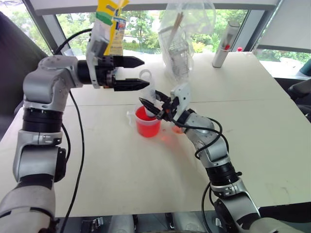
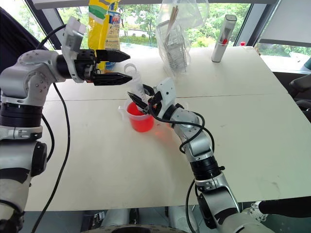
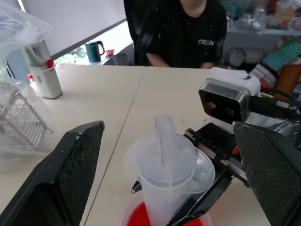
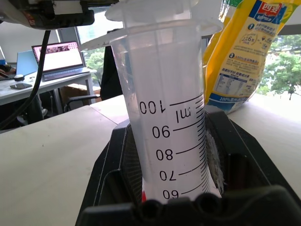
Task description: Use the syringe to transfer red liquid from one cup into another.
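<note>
**Syringe in the red cup, plunger waiting to be drawn**

The right gripper [image 1: 154,109] is clenched around the barrel of the syringe [image 2: 137,86], holding it nearly upright with its lower end down inside the wider cup [image 1: 147,122], which stands near the middle of the table [image 1: 112,165] and is full of red liquid [image 2: 140,119]. The smaller cup [image 1: 177,129] sits just beside it, mostly hidden behind the right wrist. The left gripper [image 1: 141,73] hangs level above the red cup with its fingers spread, one on either side of the plunger top [image 3: 165,141] and not touching it.

The step in hand looks to be drawing up the liquid. To do it well, the left fingers should close squarely on the plunger's flat end and pull straight along the barrel's axis (any sideways tug would twist the syringe in the right grip or tip the cup). The right hand should keep the nozzle submerged so no air is taken in, and the pull should be slow
</note>
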You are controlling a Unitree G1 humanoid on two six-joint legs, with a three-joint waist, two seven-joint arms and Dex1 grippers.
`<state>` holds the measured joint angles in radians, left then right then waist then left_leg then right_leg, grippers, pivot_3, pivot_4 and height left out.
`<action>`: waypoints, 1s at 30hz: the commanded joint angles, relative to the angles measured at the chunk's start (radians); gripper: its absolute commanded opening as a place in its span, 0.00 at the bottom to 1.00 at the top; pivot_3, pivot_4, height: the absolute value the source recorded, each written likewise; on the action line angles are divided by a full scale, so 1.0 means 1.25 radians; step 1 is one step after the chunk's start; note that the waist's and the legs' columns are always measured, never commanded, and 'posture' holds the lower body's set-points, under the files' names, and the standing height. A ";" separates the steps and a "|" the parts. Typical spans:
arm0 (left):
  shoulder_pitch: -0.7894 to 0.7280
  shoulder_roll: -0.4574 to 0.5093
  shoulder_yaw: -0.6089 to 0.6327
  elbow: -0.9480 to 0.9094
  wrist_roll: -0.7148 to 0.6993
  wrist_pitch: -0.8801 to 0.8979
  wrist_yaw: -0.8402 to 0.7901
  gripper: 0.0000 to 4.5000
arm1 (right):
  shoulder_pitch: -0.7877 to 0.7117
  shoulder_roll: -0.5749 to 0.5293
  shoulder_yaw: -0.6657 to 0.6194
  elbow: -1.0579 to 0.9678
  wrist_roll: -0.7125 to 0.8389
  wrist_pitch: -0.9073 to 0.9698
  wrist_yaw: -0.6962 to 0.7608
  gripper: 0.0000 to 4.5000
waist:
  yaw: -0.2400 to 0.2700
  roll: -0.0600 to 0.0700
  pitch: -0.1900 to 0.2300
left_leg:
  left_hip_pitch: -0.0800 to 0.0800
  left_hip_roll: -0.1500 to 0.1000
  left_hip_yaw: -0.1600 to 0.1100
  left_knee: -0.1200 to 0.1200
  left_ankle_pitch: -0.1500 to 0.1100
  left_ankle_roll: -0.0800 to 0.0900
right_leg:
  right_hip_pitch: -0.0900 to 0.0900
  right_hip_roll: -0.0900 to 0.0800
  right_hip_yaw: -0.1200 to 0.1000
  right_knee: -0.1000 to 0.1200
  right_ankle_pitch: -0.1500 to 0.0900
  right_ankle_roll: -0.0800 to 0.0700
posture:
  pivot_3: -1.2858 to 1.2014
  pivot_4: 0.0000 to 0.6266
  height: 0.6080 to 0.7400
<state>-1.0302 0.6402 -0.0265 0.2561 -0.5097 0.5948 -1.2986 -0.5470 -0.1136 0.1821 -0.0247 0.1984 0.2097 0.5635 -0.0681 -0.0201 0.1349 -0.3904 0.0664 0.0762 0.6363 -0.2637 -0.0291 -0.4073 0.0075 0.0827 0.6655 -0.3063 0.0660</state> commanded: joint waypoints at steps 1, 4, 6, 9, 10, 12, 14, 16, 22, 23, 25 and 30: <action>-0.010 -0.011 -0.005 -0.007 0.013 -0.013 0.010 0.71 | -0.011 -0.001 0.002 -0.021 -0.002 -0.018 0.006 0.32 | 0.000 0.000 0.000 | 0.000 0.000 0.000 0.000 0.000 0.000 | 0.000 0.000 0.000 0.000 0.000 0.000 | 0.52 0.24 0.99; -0.008 -0.018 -0.006 -0.017 0.011 0.000 0.007 0.36 | -0.011 -0.002 0.005 -0.021 -0.004 -0.019 0.006 0.32 | 0.000 0.000 0.000 | 0.000 0.000 0.000 0.000 0.000 0.000 | 0.000 0.000 0.000 0.000 0.000 0.000 | 0.52 0.24 0.99; -0.007 -0.021 -0.005 -0.021 0.011 0.005 0.008 0.13 | -0.012 -0.003 0.006 -0.020 -0.005 -0.019 0.006 0.32 | 0.000 0.000 0.000 | 0.000 0.000 0.000 0.000 0.000 0.000 | 0.000 0.000 0.000 0.000 0.000 0.000 | 0.52 0.24 0.99; -0.005 -0.017 -0.011 -0.026 0.014 0.014 0.007 0.01 | -0.012 -0.003 0.006 -0.021 -0.007 -0.019 0.007 0.32 | 0.000 0.000 0.000 | 0.000 0.000 0.000 0.000 0.000 0.000 | 0.000 0.000 0.000 0.000 0.000 0.000 | 0.52 0.24 0.99; -0.003 -0.015 -0.012 -0.028 0.014 0.016 0.006 0.01 | -0.013 -0.003 0.006 -0.021 -0.007 -0.019 0.007 0.32 | 0.000 0.000 0.000 | 0.000 0.000 0.000 0.000 0.000 0.000 | 0.000 0.000 0.000 0.000 0.000 0.000 | 0.52 0.24 0.99; -0.002 -0.014 -0.012 -0.032 0.017 0.016 0.009 0.01 | -0.011 -0.004 0.005 -0.024 -0.007 -0.017 0.009 0.32 | 0.000 0.000 0.000 | 0.000 0.000 0.000 0.000 0.000 0.000 | 0.000 0.000 0.000 0.000 0.000 0.000 | 0.52 0.24 0.99; -0.008 -0.016 -0.006 -0.030 0.014 0.017 0.015 0.01 | -0.009 -0.003 0.005 -0.025 -0.006 -0.014 0.012 0.32 | 0.000 0.000 0.000 | 0.000 0.000 0.000 0.000 0.000 0.000 | 0.000 0.000 0.000 0.000 0.000 0.000 | 0.52 0.24 0.99; -0.022 -0.021 0.005 -0.024 0.006 0.025 0.025 0.01 | -0.007 -0.002 0.007 -0.026 -0.003 -0.007 0.018 0.32 | 0.000 0.000 0.000 | 0.000 0.000 0.000 0.000 0.000 0.000 | 0.000 0.000 0.000 0.000 0.000 0.000 | 0.52 0.24 0.99; -0.048 -0.019 0.014 -0.016 0.006 0.030 0.030 0.01 | -0.004 0.004 0.007 -0.027 0.016 0.019 0.028 0.32 | 0.000 0.000 0.000 | 0.000 0.000 0.000 0.000 0.000 0.000 | 0.000 0.000 0.000 0.000 0.000 0.000 | 0.52 0.24 0.99; -0.052 -0.019 0.015 -0.015 0.006 0.030 0.031 0.01 | -0.003 0.005 0.007 -0.028 0.021 0.025 0.029 0.32 | 0.000 0.000 0.000 | 0.000 0.000 0.000 0.000 0.000 0.000 | 0.000 0.000 0.000 0.000 0.000 0.000 | 0.52 0.24 0.99; -0.060 -0.021 0.020 -0.011 0.004 0.030 0.036 0.01 | -0.002 0.006 0.008 -0.029 0.029 0.034 0.032 0.32 | 0.000 0.000 0.000 | 0.000 0.000 0.000 0.000 0.000 0.000 | 0.000 0.000 0.000 0.000 0.000 0.000 | 0.52 0.24 0.99; -0.087 -0.023 0.028 0.010 0.008 0.021 0.043 0.01 | 0.000 0.013 0.011 -0.028 0.041 0.050 0.035 0.32 | 0.000 0.000 0.000 | 0.000 0.000 0.000 0.000 0.000 0.000 | 0.000 0.000 0.000 0.000 0.000 0.000 | 0.52 0.24 0.99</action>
<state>-1.0734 0.6047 -0.0460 0.2767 -0.4905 0.6488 -1.2717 -0.5555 -0.1066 0.1726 -0.0387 0.2338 0.2574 0.5860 -0.0682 -0.0201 0.1349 -0.3903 0.0663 0.0762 0.6364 -0.2636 -0.0292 -0.4071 0.0076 0.0827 0.6655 -0.3062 0.0660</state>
